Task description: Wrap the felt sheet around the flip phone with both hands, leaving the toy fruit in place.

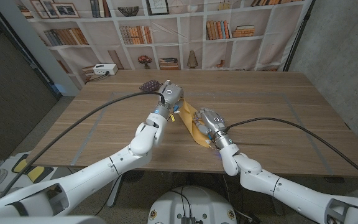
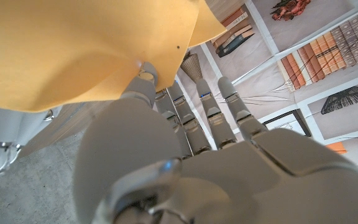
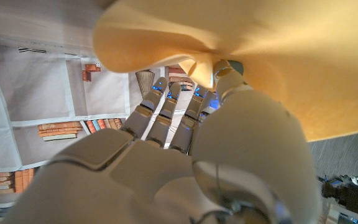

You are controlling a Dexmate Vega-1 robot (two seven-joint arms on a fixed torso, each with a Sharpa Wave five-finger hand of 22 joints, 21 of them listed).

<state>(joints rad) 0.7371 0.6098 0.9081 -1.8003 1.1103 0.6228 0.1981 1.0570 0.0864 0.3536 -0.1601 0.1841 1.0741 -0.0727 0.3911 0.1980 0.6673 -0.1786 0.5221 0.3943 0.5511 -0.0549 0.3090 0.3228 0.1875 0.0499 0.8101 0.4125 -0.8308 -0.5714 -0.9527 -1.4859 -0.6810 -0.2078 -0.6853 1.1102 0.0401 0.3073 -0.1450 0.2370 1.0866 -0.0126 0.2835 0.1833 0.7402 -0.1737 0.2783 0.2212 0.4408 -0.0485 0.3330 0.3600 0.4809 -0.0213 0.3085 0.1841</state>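
Head view shows the yellow felt sheet (image 1: 190,124) in the middle of the wooden table (image 1: 278,112), stretched between both hands. Left hand (image 1: 168,96) pinches its far end and lifts it. Right hand (image 1: 207,121) pinches the near end, with felt bunched at its thumb. A dark toy fruit (image 1: 149,85) sits just left of the left hand

One felt sheet (image 1: 191,124), one toy fruit (image 1: 150,85)
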